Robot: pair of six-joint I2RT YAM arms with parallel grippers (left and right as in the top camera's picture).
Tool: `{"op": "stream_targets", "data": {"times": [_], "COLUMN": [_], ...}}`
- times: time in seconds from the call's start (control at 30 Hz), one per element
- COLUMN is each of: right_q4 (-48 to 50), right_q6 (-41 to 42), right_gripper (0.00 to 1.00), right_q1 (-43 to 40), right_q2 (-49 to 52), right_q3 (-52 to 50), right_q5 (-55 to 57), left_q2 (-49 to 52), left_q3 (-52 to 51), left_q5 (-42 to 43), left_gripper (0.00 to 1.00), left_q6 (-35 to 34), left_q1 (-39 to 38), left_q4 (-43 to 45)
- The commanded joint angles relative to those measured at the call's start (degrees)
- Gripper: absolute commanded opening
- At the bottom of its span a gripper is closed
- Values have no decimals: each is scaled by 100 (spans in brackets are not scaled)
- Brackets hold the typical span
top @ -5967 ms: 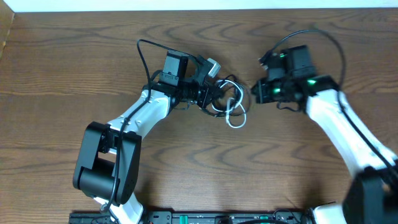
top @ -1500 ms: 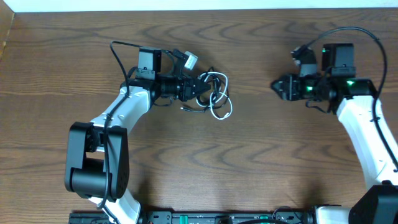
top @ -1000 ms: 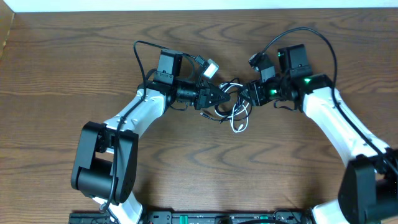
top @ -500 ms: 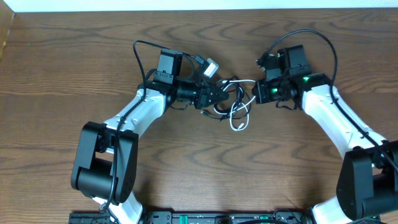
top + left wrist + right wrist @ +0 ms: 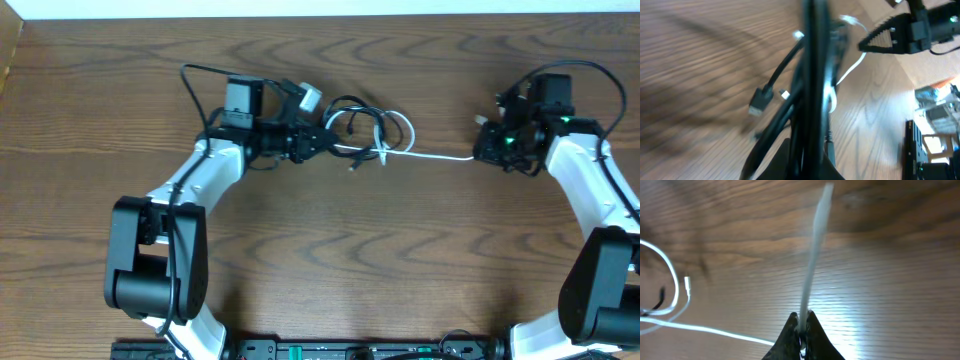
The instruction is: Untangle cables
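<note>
The cables (image 5: 364,127) form a small tangle of black and white loops just right of my left gripper (image 5: 322,141). That gripper is shut on the black cable (image 5: 810,100), which runs straight up between its fingers in the left wrist view. A dark plug (image 5: 758,102) hangs off to the left. My right gripper (image 5: 483,151) is shut on the white cable (image 5: 815,255), pinched at the fingertips (image 5: 793,323). The white cable (image 5: 430,155) stretches nearly taut from the tangle to that gripper. Its other white loop (image 5: 671,282) lies at the left of the right wrist view.
The wooden table (image 5: 330,260) carries nothing else. Thick black wires arch over each arm's wrist. A pale wall strip (image 5: 300,8) borders the far edge. The right gripper (image 5: 885,40) shows at the top right of the left wrist view.
The right gripper shut on the white cable and pulled it right, drawing a straight length out of the tangle. The left gripper moved left with the black cable.
</note>
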Motion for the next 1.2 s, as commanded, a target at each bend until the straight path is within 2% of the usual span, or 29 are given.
{"op": "stream_targets", "data": {"times": [0.0, 0.17, 0.43, 0.63, 1.0, 1.03, 1.07, 1.17], "right_q4": [-13, -24, -164, -219, -256, -256, -254, -219], "right_q6": [-85, -44, 181, 221, 195, 181, 122, -310], "right_gripper": [1, 1, 1, 1, 1, 3, 13, 55], "right_q1": [-219, -367, -531, -730, -761, -741, -719, -623], "right_q2": [-7, -7, -7, -7, -7, -7, -7, -7], "right_q3": [-4, -4, -4, -4, -4, -4, -4, -4], "right_q5": [232, 284, 844, 850, 732, 623, 457, -343], "left_q2": [4, 4, 4, 4, 4, 4, 4, 4], "left_q3": [42, 42, 42, 42, 42, 42, 42, 42], "left_q5": [-42, -42, -111, -149, -72, -13, 61, 382], "left_gripper": [8, 8, 8, 8, 8, 8, 8, 8], "left_q6": [109, 326, 409, 407, 407, 404, 404, 407], "left_q1": [256, 411, 732, 1060, 1082, 1073, 1069, 1014], "left_q4": [-177, -428, -396, -560, -697, -702, -704, -699]}}
